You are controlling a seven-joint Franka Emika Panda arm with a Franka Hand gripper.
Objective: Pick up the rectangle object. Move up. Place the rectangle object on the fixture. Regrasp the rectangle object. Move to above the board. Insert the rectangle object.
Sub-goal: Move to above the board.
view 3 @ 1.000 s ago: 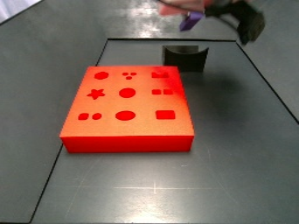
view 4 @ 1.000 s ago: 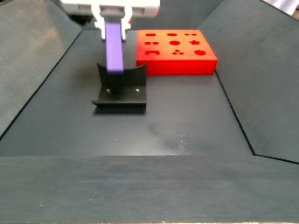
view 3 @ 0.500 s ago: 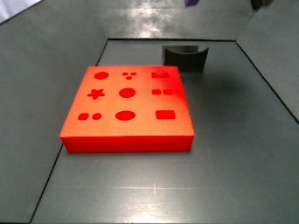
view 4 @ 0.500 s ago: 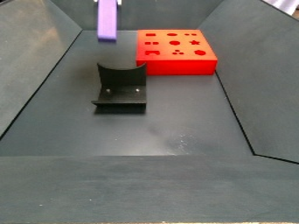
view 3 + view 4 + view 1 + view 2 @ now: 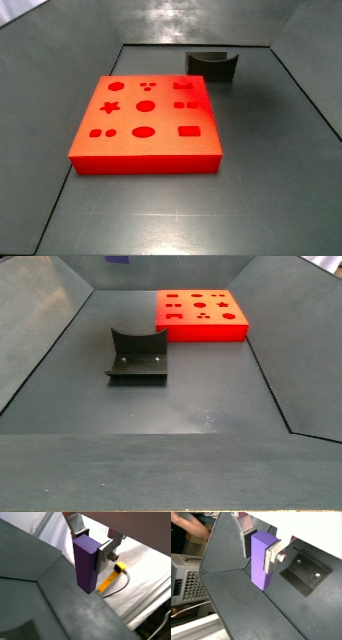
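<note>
In both wrist views my gripper [image 5: 92, 552] [image 5: 258, 559] is shut on the purple rectangle object [image 5: 85, 567] [image 5: 261, 564], which hangs upright, its lower half below the silver fingers [image 5: 107, 551]. In a side view only the block's lower tip [image 5: 118, 259] shows at the top edge, high above the dark fixture [image 5: 136, 354]; the gripper itself is out of both side views. The fixture [image 5: 211, 64] [image 5: 308, 574] stands bare on the floor. The red board [image 5: 144, 120] [image 5: 201, 314] with its shape cutouts lies beside it.
Sloping dark walls [image 5: 54, 316] enclose the grey floor. A yellow device [image 5: 113, 574] on white cloth lies outside the wall. A grey machine [image 5: 184, 577] stands beyond the wall's corner.
The gripper has risen straight up from the fixture with the purple block, leaving both side views through the top; only the block's tip still shows.
</note>
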